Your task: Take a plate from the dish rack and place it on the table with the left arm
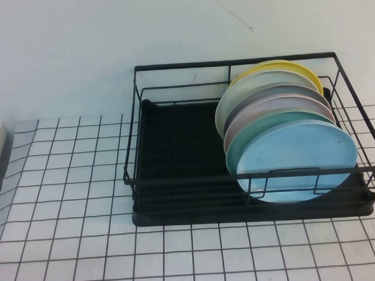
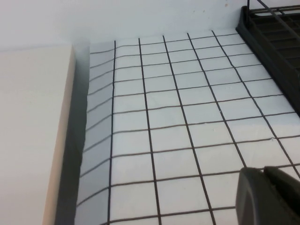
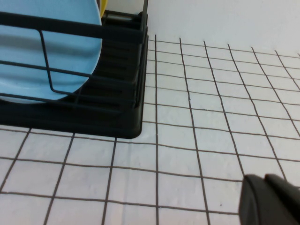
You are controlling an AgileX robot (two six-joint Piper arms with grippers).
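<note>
- The table (image 1: 86, 242) is spread around the rack (image 1: 176, 159).
- The blue plate (image 1: 299, 161) is leaned nearest, at the rack's right, behind a wire loop; other plates (image 1: 278, 91) are stacked behind.
- A beige slab (image 2: 33, 131) is seen at far left.
- The left gripper (image 2: 269, 197) is held over the grid left of the rack, the right gripper (image 3: 272, 201) right of it.

The rack (image 1: 176, 172) is black, the front plate (image 1: 299, 161) is light blue, and the table (image 1: 66, 200) is white with thin black squares.
</note>
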